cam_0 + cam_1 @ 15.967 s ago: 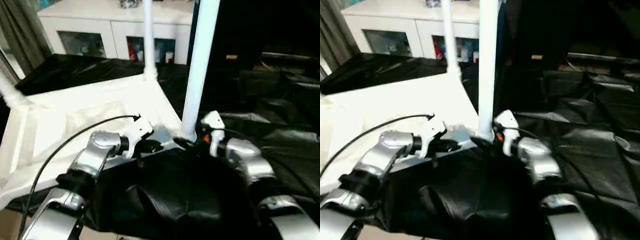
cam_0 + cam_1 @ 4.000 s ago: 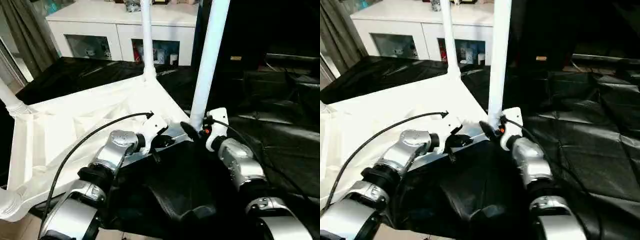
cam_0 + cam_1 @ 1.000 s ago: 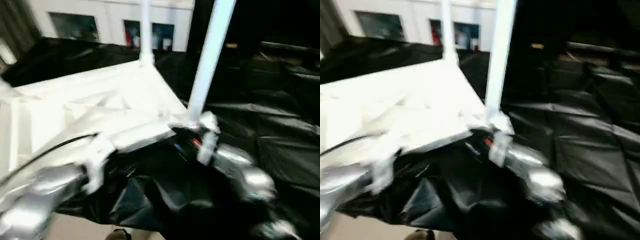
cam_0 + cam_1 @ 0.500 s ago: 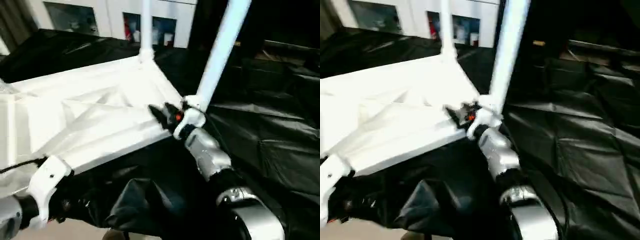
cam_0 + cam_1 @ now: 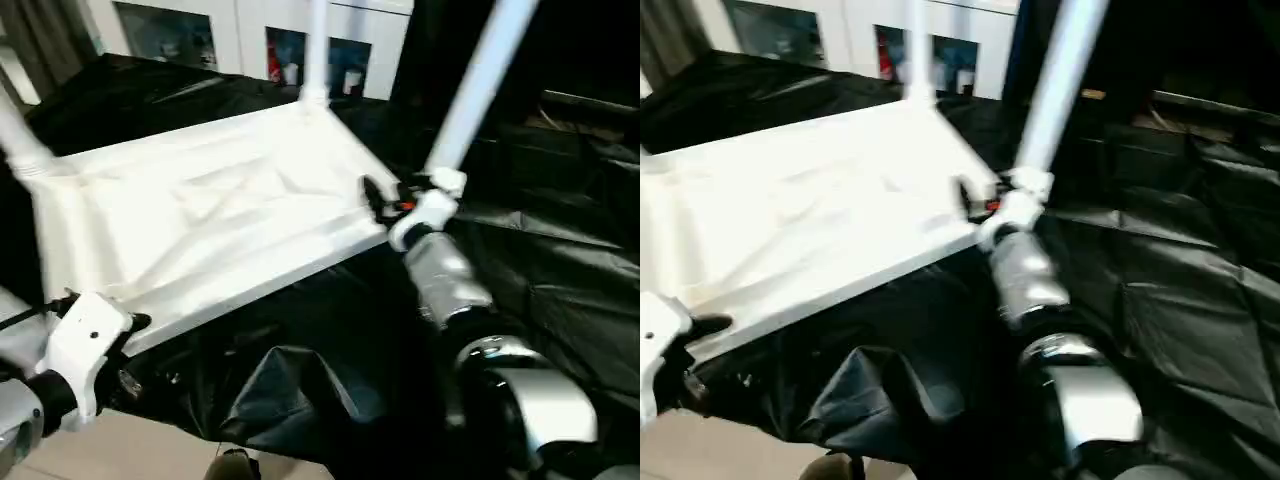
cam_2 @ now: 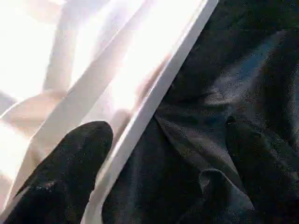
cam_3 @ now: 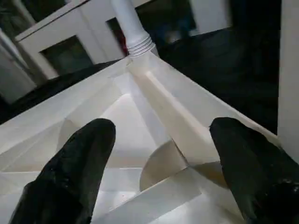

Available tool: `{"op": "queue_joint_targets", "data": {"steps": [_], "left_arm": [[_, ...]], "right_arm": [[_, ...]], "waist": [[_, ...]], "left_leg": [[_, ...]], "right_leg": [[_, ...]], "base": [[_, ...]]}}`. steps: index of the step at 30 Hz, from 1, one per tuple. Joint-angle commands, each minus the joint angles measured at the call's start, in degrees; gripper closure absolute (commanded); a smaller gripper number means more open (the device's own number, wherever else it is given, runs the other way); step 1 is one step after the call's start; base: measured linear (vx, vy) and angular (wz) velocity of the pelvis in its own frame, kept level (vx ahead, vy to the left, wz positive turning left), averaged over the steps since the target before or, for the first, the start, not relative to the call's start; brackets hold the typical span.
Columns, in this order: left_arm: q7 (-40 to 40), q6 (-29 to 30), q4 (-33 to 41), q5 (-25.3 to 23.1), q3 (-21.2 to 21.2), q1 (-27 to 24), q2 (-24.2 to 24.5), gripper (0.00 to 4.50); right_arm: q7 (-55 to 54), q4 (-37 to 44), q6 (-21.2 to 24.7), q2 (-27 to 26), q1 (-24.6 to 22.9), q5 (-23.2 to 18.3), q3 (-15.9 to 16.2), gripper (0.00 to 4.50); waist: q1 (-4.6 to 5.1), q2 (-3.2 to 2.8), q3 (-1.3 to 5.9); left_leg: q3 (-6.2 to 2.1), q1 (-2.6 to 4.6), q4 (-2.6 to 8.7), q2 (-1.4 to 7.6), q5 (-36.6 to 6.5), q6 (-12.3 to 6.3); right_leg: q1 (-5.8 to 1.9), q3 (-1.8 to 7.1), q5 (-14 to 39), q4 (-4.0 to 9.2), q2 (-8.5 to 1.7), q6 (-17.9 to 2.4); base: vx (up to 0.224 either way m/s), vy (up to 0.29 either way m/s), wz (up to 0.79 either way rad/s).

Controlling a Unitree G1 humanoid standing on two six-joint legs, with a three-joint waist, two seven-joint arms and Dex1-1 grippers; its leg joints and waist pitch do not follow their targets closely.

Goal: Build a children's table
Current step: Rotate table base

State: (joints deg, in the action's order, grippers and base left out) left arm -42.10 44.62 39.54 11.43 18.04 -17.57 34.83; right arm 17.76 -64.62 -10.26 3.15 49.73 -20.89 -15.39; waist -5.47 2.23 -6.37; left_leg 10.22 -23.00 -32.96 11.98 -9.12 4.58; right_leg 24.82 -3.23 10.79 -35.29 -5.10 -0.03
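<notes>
lying upside down on the black-draped work table [image 5: 560, 250], the children's table [image 5: 210, 215] shows its ribbed underside, with legs rising from its corners: the near leg [image 5: 478, 85] by the right arm, a far leg [image 5: 315, 45] toward the cabinet [image 5: 250, 40], and another leg [image 5: 20, 140] at the left edge. a 4th cannot be made out. turned this way, the sockets face up, which is likely why the top is kept inverted while legs go in.

the right gripper [image 5: 378, 203] sits at the near right corner of the top, beside the base of the near leg. its wrist view shows the 2 fingers [image 7: 70, 172] spread wide over the corner ribs, closed on nothing; from there it looks placed to steady or shift that corner.

the left gripper [image 6: 154, 172] is low at the near edge, straddling the rim [image 6: 154, 98]: 1 finger over the white underside, the other over the black cloth, jaws well apart and not clamped. that straddle would let it pinch the rim if it closed.

judging by the 3 legs standing, the build looks mostly done, and seating or checking the legs may be what remains.
</notes>
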Motion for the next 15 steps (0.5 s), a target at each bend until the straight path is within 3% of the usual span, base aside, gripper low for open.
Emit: {"op": "queue_joint_targets", "data": {"steps": [1,6,11,15], "left_arm": [[1.1,-1.4,-1.4,-0.9,-0.3,0.4,-0.4,0.03],[1.3,-4.3,-2.5,0.4,-0.4,1.0,-1.2,0.03],[-0.8,-8.7,-3.6,3.7,2.9,-2.3,-3.4,0.03],[-0.6,-13.0,-6.6,6.5,6.9,-3.2,-6.7,0.03]], "right_arm": [[-2.0,-1.6,-2.5,4.0,0.7,-0.8,-3.1,0.78],[-2.2,-3.8,-4.0,7.1,1.2,-0.3,-4.2,0.78],[-1.7,-4.9,-4.6,10.6,1.1,0.2,-4.8,0.78],[1.5,-5.7,-4.6,11.8,1.2,0.5,-4.7,0.78]], "waist": [[0.49,-1.68,4.28],[0.26,-1.51,4.32],[0.17,-1.37,4.43],[0.40,-1.20,4.60]], "left_leg": [[0.57,1.94,3.29,0.68,-9.3,-2.43],[0.55,1.53,3.10,0.61,-11.9,-2.18],[0.33,1.44,3.04,0.68,-17.0,-0.80],[0.35,1.17,2.87,0.55,-16.3,-1.47]], "right_leg": [[-2.85,2.03,-0.8,2.61,-1.10,-12.8],[-3.06,2.07,2.7,2.72,-1.32,-13.0],[-2.87,2.10,9.4,3.12,-1.51,-11.9],[-2.99,2.08,8.6,3.11,-1.36,-12.0]], "base": [[0.000,0.000,0.00],[0.000,0.000,0.00],[0.000,0.000,0.00],[0.000,0.000,0.00]]}}
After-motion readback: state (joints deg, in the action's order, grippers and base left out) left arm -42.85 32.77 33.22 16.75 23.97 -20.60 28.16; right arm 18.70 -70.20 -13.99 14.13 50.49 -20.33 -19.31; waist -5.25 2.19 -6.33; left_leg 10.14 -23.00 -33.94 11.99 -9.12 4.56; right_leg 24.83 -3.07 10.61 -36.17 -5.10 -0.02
